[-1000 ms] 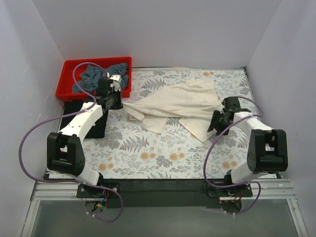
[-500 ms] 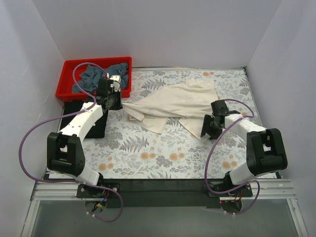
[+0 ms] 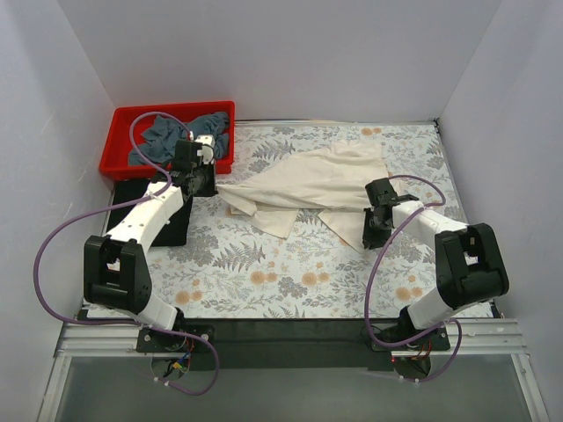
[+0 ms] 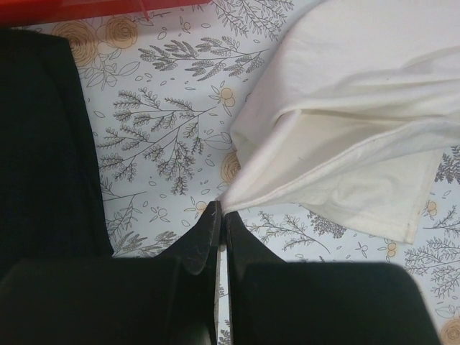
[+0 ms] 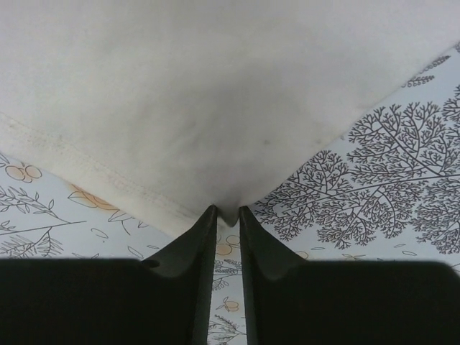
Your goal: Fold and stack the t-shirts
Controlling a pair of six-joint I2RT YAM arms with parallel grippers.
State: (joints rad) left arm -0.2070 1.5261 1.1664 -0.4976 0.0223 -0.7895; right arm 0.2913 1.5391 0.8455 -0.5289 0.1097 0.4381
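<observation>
Red bin, black shirt crowd left; cream shirt covers centre; near tablecloth bare.

We see the right gripper shift slightly to the left, and now its jaws have narrowed onto the lower right corner of the cream t-shirt.

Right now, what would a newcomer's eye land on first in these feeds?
The large cream-white t-shirt sprawls rumpled across the middle of the floral tablecloth. It is pinched at two corners, with the left tool on its left tip and the right tool on its near-right tip. At far left a red bin holds a crumpled grey-blue t-shirt, and a black t-shirt lies under the left arm.
</observation>
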